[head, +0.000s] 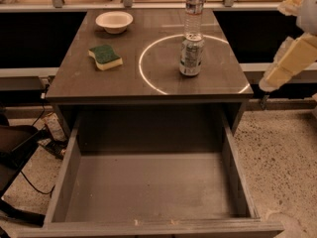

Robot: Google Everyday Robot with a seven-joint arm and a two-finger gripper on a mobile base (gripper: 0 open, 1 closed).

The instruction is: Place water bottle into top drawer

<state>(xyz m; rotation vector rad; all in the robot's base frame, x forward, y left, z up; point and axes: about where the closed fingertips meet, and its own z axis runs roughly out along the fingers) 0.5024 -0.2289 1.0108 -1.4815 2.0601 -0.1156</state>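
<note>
In the camera view, the water bottle (194, 11) stands upright at the far right of the table (79, 81), on the far edge of a white light ring (148, 81) cast on the top. It is clear and ribbed, with a pale label band whose writing cannot be read. Just in front of it, inside the ring, stands a silver-green can (191, 56); its print is also unreadable. Whether the two touch cannot be told.

A green and yellow sponge (105, 56) lies on the left of the table, and a white bowl (114, 21) sits beyond it at the far left.

The top drawer (63, 180) is pulled out toward the near side, below the table's front edge, its flat grey bottom bare.

The gripper (288, 62), cream-coloured, hangs at the right edge of the view, off the table's right side and well apart from the bottle. It holds nothing; how its jaws stand cannot be told.

A speckled floor (282, 148) lies to the right, and dark cables (29, 182) run at the left.
</note>
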